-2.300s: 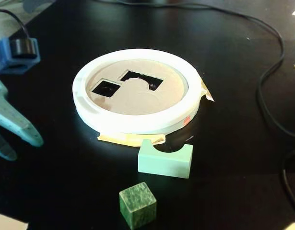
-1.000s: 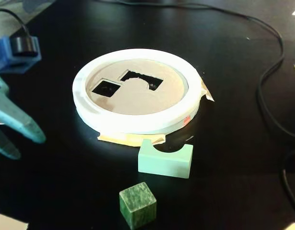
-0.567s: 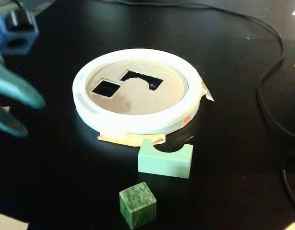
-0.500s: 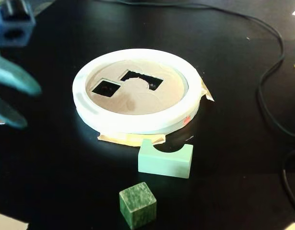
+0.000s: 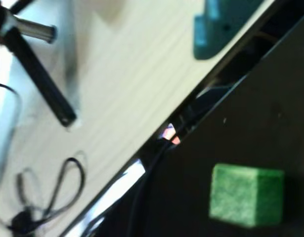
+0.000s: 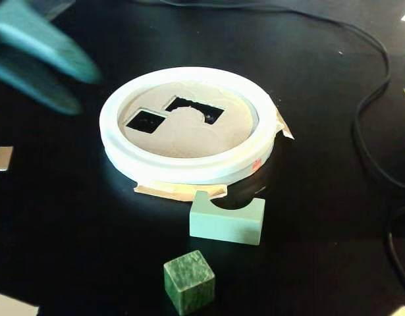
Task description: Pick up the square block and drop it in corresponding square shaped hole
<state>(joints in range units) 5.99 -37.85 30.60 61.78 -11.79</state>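
Fingers (image 6: 83, 89) are spread, empty, up at the fixed view's top left (blurry); the square block (image 6: 189, 281) sits well apart, bottom centre.

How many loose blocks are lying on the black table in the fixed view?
2: the dark green square block near the bottom edge, and the pale mint notched block just in front of the white-rimmed disc. None looks hidden.

fixed: high, near, angled down at disc (image 6: 189, 131) | wrist: close | shared: square block (image 5: 246, 195)
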